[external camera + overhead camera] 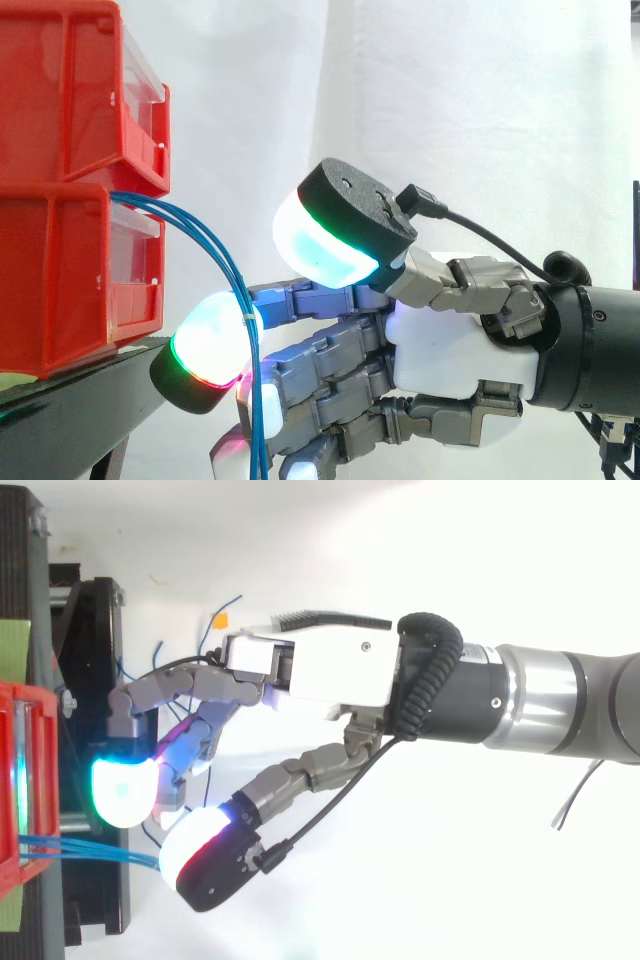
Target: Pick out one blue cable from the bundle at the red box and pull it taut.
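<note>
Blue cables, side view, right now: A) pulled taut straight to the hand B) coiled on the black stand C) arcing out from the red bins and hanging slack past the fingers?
C: the blue cables curve out from the red bins and drop loosely past the open hand.

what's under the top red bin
A second red bin, resting on the black stand. Blue cables come out at its upper front edge. Where they start inside is covered by the bin's wall.

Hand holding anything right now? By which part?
Nothing: the hand is open, thumb pad apart from the fingers; the blue cables hang unpinched past a fingertip.
</note>
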`<state>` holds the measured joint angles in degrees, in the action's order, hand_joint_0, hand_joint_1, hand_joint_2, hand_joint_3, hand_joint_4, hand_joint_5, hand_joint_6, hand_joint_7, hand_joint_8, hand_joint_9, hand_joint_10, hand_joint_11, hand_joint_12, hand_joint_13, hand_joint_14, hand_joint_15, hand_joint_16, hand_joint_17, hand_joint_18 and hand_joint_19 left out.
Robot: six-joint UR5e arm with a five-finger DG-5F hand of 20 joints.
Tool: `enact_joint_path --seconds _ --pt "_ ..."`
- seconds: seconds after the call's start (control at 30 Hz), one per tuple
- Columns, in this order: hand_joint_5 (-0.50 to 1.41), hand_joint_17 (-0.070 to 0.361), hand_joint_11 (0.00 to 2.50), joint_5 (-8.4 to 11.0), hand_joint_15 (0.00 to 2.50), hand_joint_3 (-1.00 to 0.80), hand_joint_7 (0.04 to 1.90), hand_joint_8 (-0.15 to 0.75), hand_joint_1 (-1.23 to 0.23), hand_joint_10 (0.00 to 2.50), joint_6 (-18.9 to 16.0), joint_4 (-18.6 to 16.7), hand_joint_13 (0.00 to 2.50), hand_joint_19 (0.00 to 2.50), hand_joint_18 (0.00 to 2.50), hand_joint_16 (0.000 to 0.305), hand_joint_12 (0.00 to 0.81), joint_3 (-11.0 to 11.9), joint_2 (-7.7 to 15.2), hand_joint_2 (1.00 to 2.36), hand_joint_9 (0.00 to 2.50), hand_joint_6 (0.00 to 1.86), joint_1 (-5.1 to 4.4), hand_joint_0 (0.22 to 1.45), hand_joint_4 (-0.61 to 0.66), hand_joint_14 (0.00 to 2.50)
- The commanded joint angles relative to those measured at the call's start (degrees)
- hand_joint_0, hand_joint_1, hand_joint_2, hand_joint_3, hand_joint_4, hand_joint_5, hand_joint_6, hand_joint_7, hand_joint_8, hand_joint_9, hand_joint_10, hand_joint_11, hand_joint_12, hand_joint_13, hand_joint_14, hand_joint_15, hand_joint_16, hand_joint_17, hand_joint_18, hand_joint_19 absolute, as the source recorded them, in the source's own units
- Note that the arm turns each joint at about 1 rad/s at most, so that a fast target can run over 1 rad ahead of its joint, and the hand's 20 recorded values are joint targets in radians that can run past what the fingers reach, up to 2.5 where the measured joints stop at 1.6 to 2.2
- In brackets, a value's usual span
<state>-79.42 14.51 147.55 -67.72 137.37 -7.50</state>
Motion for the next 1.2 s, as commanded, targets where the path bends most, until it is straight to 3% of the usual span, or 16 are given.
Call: enact_joint_path --seconds 0.0,0.27,0.53,0.8,0.97,1.17 --pt "-0.12 0.120 0.64 1.37 0.43 -0.50 1.15 0.256 -0.61 0.02 1.23 -0.78 0.77 0.62 0.82 0.053 0.354 -0.22 0.09 1.00 0.92 0.50 -0.50 0.42 0.18 0.02" --pt "-0.12 0.115 0.65 4.36 0.43 -0.50 1.14 0.251 -0.61 0.02 2.37 -0.86 0.76 0.63 0.80 0.051 0.345 -0.22 0.09 1.00 0.91 0.50 -2.78 0.45 0.18 0.02" --pt "-0.11 0.098 0.66 4.80 0.43 -0.50 1.17 0.226 -0.59 0.02 2.19 -0.86 0.74 0.66 0.75 0.043 0.309 -0.30 0.09 1.00 0.91 0.50 -4.10 0.54 0.12 0.02" --pt "-0.09 0.095 0.67 4.45 0.44 -0.38 1.27 0.221 -0.55 0.03 1.67 -0.60 0.74 0.67 0.75 0.042 0.299 -0.39 0.09 1.01 0.92 0.50 -4.10 0.60 0.07 0.02" --pt "-0.09 0.096 0.67 2.86 0.44 -0.37 1.29 0.224 -0.54 0.03 0.87 -0.42 0.74 0.67 0.76 0.043 0.300 -0.30 0.09 1.01 0.93 0.50 -3.49 0.60 0.06 0.02" --pt "-0.12 0.097 0.68 1.11 0.44 -0.29 1.13 0.228 -0.53 0.02 -0.09 -0.25 0.74 0.67 0.76 0.043 0.307 -0.30 0.09 1.02 0.92 0.62 -2.78 0.59 0.07 0.02"
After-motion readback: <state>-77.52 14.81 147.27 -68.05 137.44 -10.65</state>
